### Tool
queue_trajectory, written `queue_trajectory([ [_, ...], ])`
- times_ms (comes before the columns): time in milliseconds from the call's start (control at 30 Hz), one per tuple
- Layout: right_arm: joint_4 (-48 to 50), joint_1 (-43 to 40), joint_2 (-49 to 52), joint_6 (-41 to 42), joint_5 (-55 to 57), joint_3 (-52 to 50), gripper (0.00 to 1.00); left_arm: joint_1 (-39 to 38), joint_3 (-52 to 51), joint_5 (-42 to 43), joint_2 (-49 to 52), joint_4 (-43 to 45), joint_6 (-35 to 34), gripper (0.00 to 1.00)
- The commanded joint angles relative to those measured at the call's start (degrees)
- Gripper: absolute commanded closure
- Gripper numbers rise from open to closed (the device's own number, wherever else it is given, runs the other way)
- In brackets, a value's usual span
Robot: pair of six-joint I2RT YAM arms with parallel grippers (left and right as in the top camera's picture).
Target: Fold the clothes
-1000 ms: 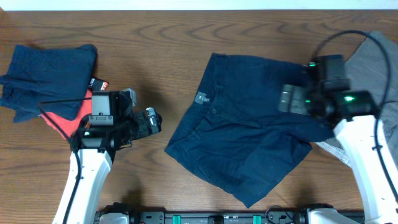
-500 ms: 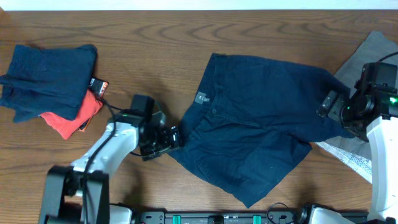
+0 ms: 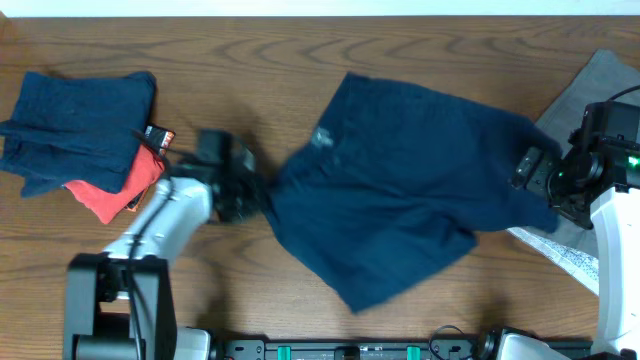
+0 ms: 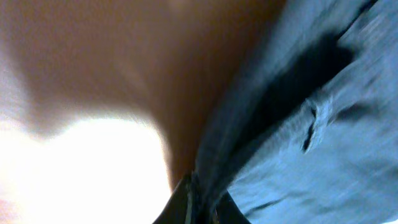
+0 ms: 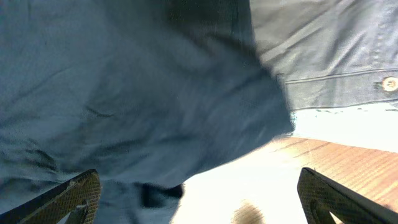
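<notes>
The clothes at hand are a large dark navy pair of shorts (image 3: 400, 190), spread across the middle of the wooden table and blurred by motion. My left gripper (image 3: 262, 195) is at the shorts' left edge and shut on that edge. In the left wrist view the cloth (image 4: 311, 124) runs down into the closed fingertips of the left gripper (image 4: 202, 199). My right gripper (image 3: 530, 170) hovers over the shorts' right edge. Its jaws stand wide open above the navy cloth (image 5: 124, 93), nothing between the right gripper's (image 5: 199, 193) fingers.
A folded navy garment (image 3: 80, 120) lies on a red one (image 3: 110, 190) at the far left, with a small tag (image 3: 158, 135) beside them. A grey garment (image 3: 595, 90) and a pale patterned cloth (image 3: 565, 250) lie at the right edge under the right arm.
My left gripper reached the shorts' left edge, shut on it and drew it up and to the left; the shorts shifted left. The right arm pulled back to the right, still open.
</notes>
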Motion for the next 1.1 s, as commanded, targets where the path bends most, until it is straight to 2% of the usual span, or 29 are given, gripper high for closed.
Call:
queue_trajectory([
  [0,0.2,-0.7,0.7,-2.2,-2.3,0.0,0.01,8.0,5.9,-3.2,-0.7,-0.5,-5.9,0.94],
  [133,0.5,-0.5,1.9,-4.5,-2.4,0.0,0.05,16.1,6.8,-3.2,-0.6,-1.7,-13.6,0.94],
  [200,0.5,-0.5,3.0,-6.2,-3.8,0.0,0.1,18.3,6.4,-3.2,-0.6,-2.4,-14.1,0.94],
  [333,0.5,-0.5,6.5,-10.2,-8.2,-0.2,0.13,19.2,5.9,-3.2,-0.6,-4.8,-13.6,0.94],
  [400,1.4,-0.5,8.8,-10.0,-8.3,-0.9,0.2,18.9,5.9,-3.4,-0.6,-6.4,-12.7,0.94],
  [533,5.1,-0.5,13.9,-9.4,-8.3,-3.4,0.55,18.6,5.9,-3.4,-0.6,-8.5,-12.2,0.94],
  [600,9.0,-0.5,16.7,-9.4,-8.3,-5.5,0.6,18.6,5.9,-3.5,-0.6,-9.3,-11.8,0.94],
  [667,13.1,-0.5,19.1,-9.4,-8.3,-7.4,0.72,18.6,5.9,-3.4,-0.6,-9.5,-10.8,0.94],
  [700,16.2,-0.5,20.7,-9.4,-8.2,-8.7,0.82,18.6,5.9,-3.5,-0.6,-9.9,-10.8,0.94],
  [733,18.3,-0.5,21.7,-9.4,-8.0,-9.6,0.86,18.6,5.9,-3.5,-0.6,-10.1,-10.8,0.94],
  [933,30.5,-0.7,27.7,-9.4,-5.1,-12.4,0.86,18.6,5.8,-3.4,-0.6,-11.0,-10.8,0.94],
  [1067,32.6,-2.2,30.1,-5.9,6.1,-12.4,0.84,18.6,5.7,-3.4,-0.6,-11.5,-10.8,0.94],
])
